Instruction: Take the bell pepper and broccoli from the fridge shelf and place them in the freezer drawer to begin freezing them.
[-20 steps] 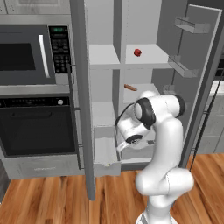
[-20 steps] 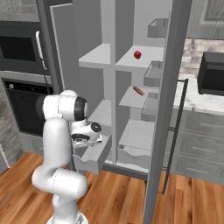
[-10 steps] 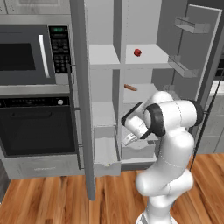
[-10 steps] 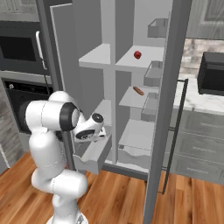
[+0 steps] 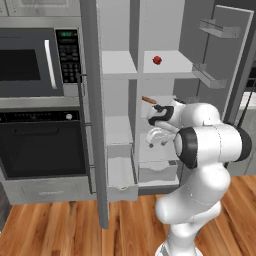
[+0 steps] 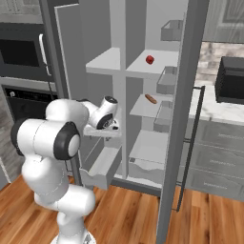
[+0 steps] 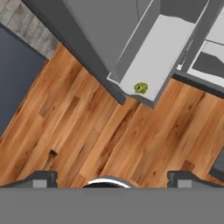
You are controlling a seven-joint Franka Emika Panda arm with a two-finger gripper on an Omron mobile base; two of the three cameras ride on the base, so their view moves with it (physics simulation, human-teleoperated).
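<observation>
The red bell pepper (image 5: 157,60) (image 6: 149,59) rests on the fridge shelf (image 5: 172,66) (image 6: 136,66), the top board of the wider column. The yellow-green broccoli (image 7: 141,88) lies inside the pulled-out freezer drawer (image 7: 168,46) (image 5: 121,172) (image 6: 101,167), close to its front lip. My gripper (image 5: 154,140) (image 6: 113,126) (image 7: 112,178) hangs above the drawer in front of the fridge, well below the pepper. It points down at the floor. Its fingertips (image 7: 43,177) stand far apart with nothing between them.
A brown stick-shaped food (image 5: 148,100) (image 6: 150,98) lies on the shelf below the pepper. The wider drawer (image 5: 157,171) sits to the right of the freezer drawer. The open fridge door (image 5: 220,55) with bins stands on the right; microwave (image 5: 30,65) and oven (image 5: 42,150) are on the left.
The hand has risen from low beside the freezer drawer to about the middle shelf's height. The arm's upper links swung round. The jaws stayed wide apart.
</observation>
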